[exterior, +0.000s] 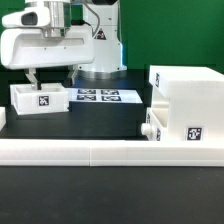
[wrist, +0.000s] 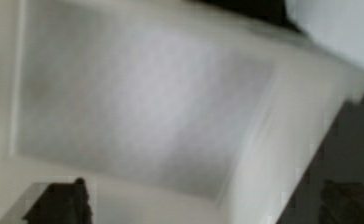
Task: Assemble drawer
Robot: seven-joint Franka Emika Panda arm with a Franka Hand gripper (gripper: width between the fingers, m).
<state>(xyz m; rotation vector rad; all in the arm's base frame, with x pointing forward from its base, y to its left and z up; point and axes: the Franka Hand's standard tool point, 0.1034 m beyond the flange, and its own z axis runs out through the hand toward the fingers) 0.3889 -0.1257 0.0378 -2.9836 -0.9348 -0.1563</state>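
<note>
A shallow white tray (exterior: 38, 98) with a square tag on its front lies at the exterior view's left. My gripper (exterior: 33, 82) hangs just over its right part, fingers pointing down. In the wrist view the tray's blurred white inside (wrist: 152, 100) fills the picture. The gripper (wrist: 205, 205) is open, with one dark fingertip (wrist: 63, 202) at each side, far apart. The tall white box (exterior: 188, 95) with a tag stands at the exterior view's right. A second tray part with a knob (exterior: 152, 126) sits low at the box's left side.
The marker board (exterior: 97, 96) lies flat between the tray and the box. A long low white border rail (exterior: 100, 151) runs along the table's front. The robot's base (exterior: 98, 45) stands behind the marker board.
</note>
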